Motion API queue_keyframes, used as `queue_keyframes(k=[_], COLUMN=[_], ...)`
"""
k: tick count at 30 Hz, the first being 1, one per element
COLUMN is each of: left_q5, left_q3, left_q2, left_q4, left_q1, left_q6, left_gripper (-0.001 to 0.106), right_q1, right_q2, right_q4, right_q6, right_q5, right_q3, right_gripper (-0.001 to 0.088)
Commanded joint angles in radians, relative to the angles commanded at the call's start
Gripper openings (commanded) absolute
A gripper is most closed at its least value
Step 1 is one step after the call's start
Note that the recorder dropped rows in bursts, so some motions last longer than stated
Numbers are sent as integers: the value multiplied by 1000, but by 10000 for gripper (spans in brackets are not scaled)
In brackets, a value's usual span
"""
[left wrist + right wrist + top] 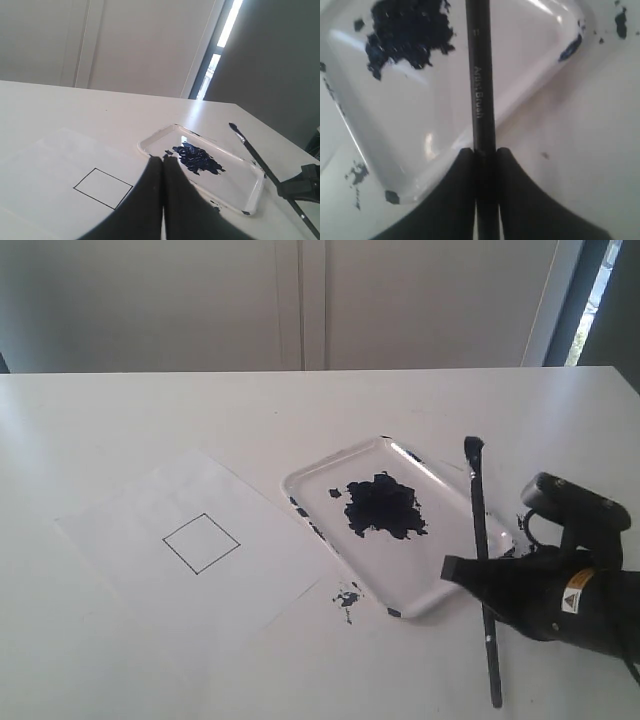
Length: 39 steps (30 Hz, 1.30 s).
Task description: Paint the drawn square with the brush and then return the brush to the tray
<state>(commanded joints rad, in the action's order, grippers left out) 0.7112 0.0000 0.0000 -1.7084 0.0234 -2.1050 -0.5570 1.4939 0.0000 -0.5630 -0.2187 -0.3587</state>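
While the square (201,543) is blank, so painting and tray return are both left, right gripper (484,155) jaws clamp the brush (474,495) mid-handle beside the tray (405,565); left gripper (164,159) jaws closed, empty.

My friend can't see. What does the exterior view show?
The right gripper is shut on the black brush at the edge of the white tray, which holds a blue paint blot. Left of the tray, the drawn square on paper is blank.
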Motion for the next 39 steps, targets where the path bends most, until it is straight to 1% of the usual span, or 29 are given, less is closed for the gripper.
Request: queue_keyframes(k=[2,3,4,5,6,7,8,9,10,12,14,19,25,31,39], left_q5=[0,0,0,0,0,0,0,0,0,0,0,0,0,0,0], left_q3=[0,0,0,0,0,0,0,0,0,0,0,0,0,0,0], left_q2=[0,0,0,0,0,0,0,0,0,0,0,0,0,0,0], left_q4=[0,0,0,0,0,0,0,0,0,0,0,0,0,0,0], left_q1=[0,0,0,0,0,0,0,0,0,0,0,0,0,0,0], left_q6=[0,0,0,0,0,0,0,0,0,0,0,0,0,0,0], left_gripper=[0,0,0,0,0,0,0,0,0,0,0,0,0,0,0], right_q1=[-23,-41,-61,-68,-81,-81,-81,-81,-81,-81,-81,-81,-81,-81,-81], right_q2=[0,0,0,0,0,0,0,0,0,0,3,43,92,96,99], right_q4=[-7,-52,-157,-223,-435,-548,-682,-697,-701,-692,-669,-646,-578,-481,-426], right_q6=[-71,-134,-259,-334,-585,-722,-937,-981,-1039,-1083,-1098,-1139,-1146,-1142,-1140], right_q5=[-7,-15,-52,-78,-188,-250,-388,-420,-424,-449,-477,-492,-628,-643,-646], right_q3=[0,0,0,0,0,0,0,0,0,7,16,51,107,153,162], right_gripper=[0,0,0,0,0,0,0,0,0,0,0,0,0,0,0])
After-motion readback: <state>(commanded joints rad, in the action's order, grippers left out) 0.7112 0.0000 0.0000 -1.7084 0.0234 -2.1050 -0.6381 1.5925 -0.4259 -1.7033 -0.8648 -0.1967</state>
